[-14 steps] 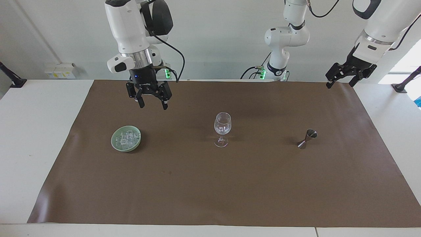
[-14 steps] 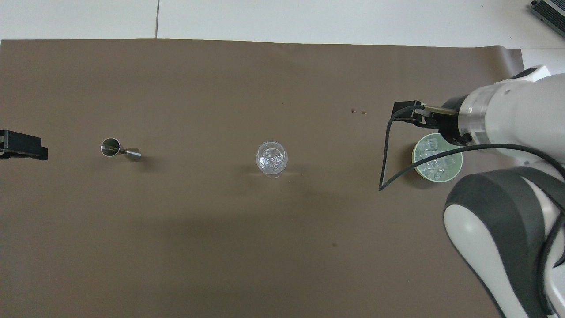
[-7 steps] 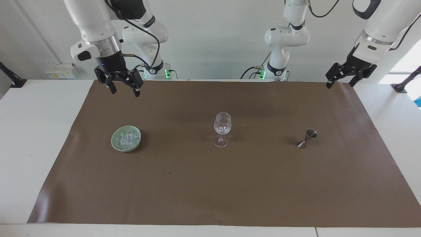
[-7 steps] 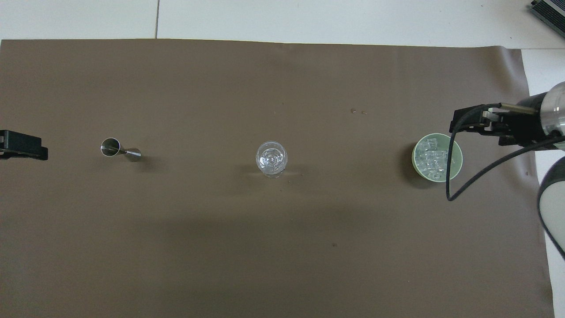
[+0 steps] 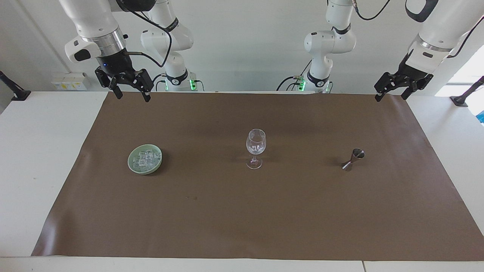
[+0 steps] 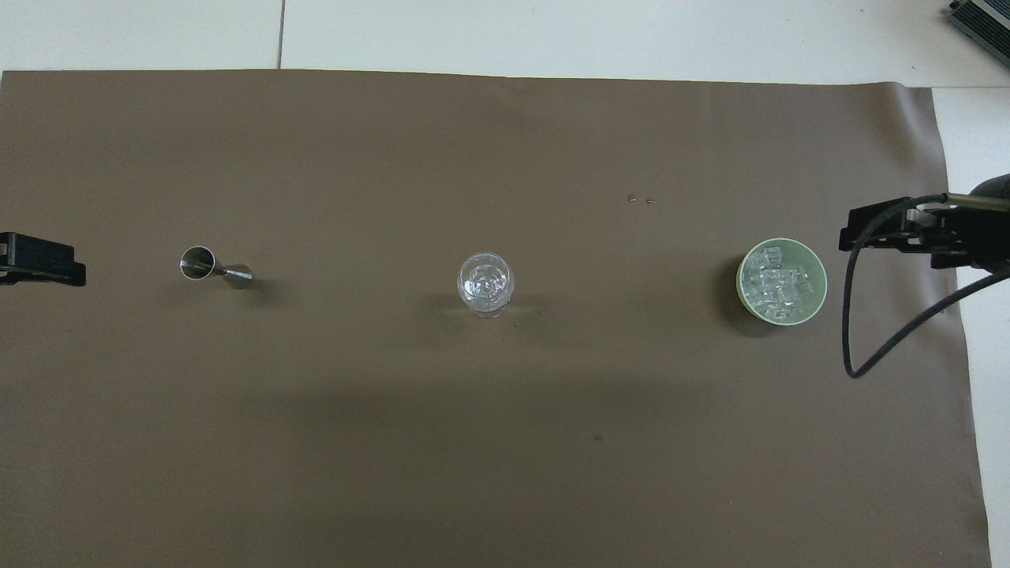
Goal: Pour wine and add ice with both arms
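A clear wine glass stands upright mid-mat, with glassy pieces glinting in its bowl. No wine shows anywhere in view. Toward the right arm's end, the ice lies heaped in a pale green dish. My right gripper hangs open and empty high over the mat at that end, apart from the dish. At the other end my left gripper waits open and empty high over the mat.
A small metal jigger stands upright on the mat toward the left arm's end. The brown mat covers most of the white table. Two tiny specks lie farther out than the dish.
My right gripper has risen and moved sideways toward its own end of the mat. The left arm, glass, dish and jigger stay put.
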